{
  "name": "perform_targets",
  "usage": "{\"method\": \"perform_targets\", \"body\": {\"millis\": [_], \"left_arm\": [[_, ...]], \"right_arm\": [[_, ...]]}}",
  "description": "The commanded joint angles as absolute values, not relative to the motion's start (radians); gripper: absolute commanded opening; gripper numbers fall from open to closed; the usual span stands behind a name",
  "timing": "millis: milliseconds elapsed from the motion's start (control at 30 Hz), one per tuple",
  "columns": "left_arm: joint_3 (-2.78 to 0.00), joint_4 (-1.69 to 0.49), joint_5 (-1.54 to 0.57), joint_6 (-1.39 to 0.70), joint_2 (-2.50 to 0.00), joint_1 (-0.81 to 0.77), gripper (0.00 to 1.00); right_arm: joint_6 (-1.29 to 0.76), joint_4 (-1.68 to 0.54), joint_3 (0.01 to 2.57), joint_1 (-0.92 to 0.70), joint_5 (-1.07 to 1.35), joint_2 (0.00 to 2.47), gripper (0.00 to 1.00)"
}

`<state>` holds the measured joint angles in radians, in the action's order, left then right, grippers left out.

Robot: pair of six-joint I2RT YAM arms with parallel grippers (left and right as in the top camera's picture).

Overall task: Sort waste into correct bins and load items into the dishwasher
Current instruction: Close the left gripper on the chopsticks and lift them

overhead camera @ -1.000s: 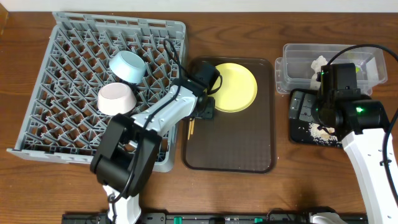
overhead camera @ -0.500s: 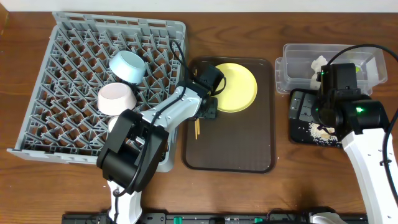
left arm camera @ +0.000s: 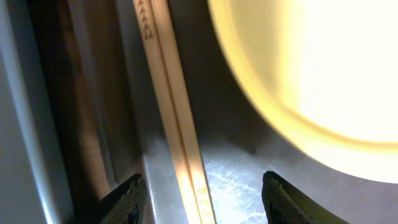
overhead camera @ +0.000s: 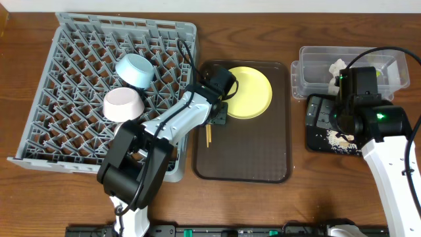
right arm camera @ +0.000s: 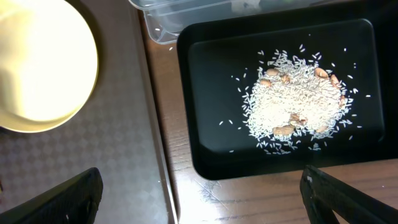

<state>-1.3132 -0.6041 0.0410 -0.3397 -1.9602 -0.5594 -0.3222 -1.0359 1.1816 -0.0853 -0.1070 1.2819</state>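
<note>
Chopsticks [left arm camera: 177, 124]: thin pale wood pair, lying side by side flat on the brown tray [left arm camera: 236, 165], just left of the yellow plate [left arm camera: 323, 68]. They're not in the rack. Left gripper [left arm camera: 205, 202] is right over them, fingers spread wide, one dark tip [left arm camera: 127, 200] on each side of the sticks, nothing pinched. Can't tell if the tips touch the tray. Tray surface is scuffed w/ a dull shine here; the plate rim is round and smooth, glaring bright.

Over to the grey rack [overhead camera: 66, 131], left of the tray: plastic lattice floor, rows of pegs. A light blue bowl [overhead camera: 135, 70] and a pale pink bowl [overhead camera: 123, 104] sit in it, tipped, near each other.

On the right side, the black tray [right arm camera: 211, 143] is shallow and rectangular w/ rounded corners. It holds a heap of white rice crumbs [right arm camera: 292, 106], tan bits mixed in, strays scattered round it. Right gripper [right arm camera: 202, 199] hangs above its near edge, fingers wide apart, empty. The clear tub [overhead camera: 312, 69] sits just behind the black tray, w/ the crumpled white tissue [overhead camera: 337, 67] inside.

All of it sits on a dark brown wood-grain table [overhead camera: 263, 204]; a pale strip runs along the far edge.
</note>
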Motion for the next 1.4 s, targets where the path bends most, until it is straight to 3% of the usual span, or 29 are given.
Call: {"method": "perform_targets", "body": {"millis": [0,933,1100,1200,1367], "left_arm": [[-1.306,-0.564,0.060,-0.346,-1.943,-0.562,0.60],[-1.297,-0.525,0.073,-0.347,-2.003,-0.555,0.60],[-1.296,-0.525,0.072,-0.354,-2.017,-0.555,0.51],[-1.290,-0.525,0.072,-0.354,-2.022,-0.555,0.37],[-1.286,-0.535,0.071,-0.358,-2.022,-0.555,0.29]], "right_arm": [[-0.324,-1.037,1.183,-0.080,-0.100,1.283,0.99],[-0.317,-1.044,1.183,-0.080,-0.100,1.283,0.99],[-0.317,-1.044,1.183,-0.080,-0.100,1.283,0.99],[-0.317,-1.044,1.183,-0.080,-0.100,1.283,0.99],[-0.317,-1.044,1.183,-0.080,-0.100,1.283,0.99]]}}
